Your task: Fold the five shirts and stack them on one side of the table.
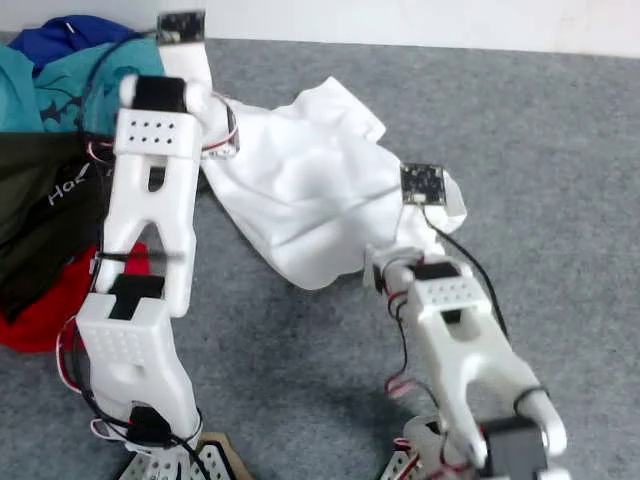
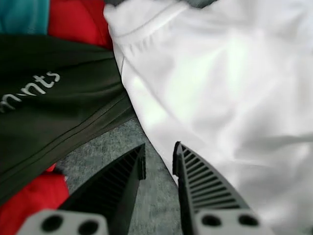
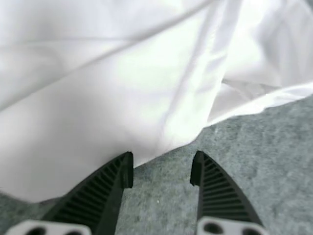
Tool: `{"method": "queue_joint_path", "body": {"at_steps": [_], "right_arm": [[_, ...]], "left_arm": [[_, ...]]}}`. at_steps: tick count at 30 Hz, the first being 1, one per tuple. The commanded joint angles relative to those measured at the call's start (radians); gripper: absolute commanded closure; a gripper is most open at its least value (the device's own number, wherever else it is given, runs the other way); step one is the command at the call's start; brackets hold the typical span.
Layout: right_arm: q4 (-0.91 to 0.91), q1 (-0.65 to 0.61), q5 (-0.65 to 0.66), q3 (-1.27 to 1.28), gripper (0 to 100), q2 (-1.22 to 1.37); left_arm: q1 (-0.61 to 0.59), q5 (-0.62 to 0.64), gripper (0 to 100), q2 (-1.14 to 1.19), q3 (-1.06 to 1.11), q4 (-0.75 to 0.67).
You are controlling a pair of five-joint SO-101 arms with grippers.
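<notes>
I see white shells, black servos and red wiring on my left arm (image 1: 140,230) and right arm (image 1: 465,340). The left claw (image 2: 159,164) and right claw (image 3: 161,169) are black and ribbed.
</notes>
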Motion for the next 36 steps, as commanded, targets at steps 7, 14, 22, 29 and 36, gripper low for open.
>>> {"method": "queue_joint_path", "body": {"at_steps": [7,14,22,29,36], "right_arm": [[-0.022,0.097,0.015,-0.363,89.9,0.344],[-0.022,0.22,0.014,-0.615,99.3,0.539],[-0.024,0.351,0.008,-0.966,99.3,0.759],[-0.018,0.394,0.008,-1.349,99.3,1.023],[0.263,0.367,-0.069,-1.509,97.3,0.986]], "left_arm": [[-0.004,0.044,88,-0.056,0.306,-0.377],[-0.004,0.189,88,-0.062,0.371,-0.45],[-0.004,0.192,88,-0.064,0.372,-0.443],[-0.004,0.192,88,-0.065,0.367,-0.428],[0.013,0.193,88,-0.067,0.338,-0.43]]}}
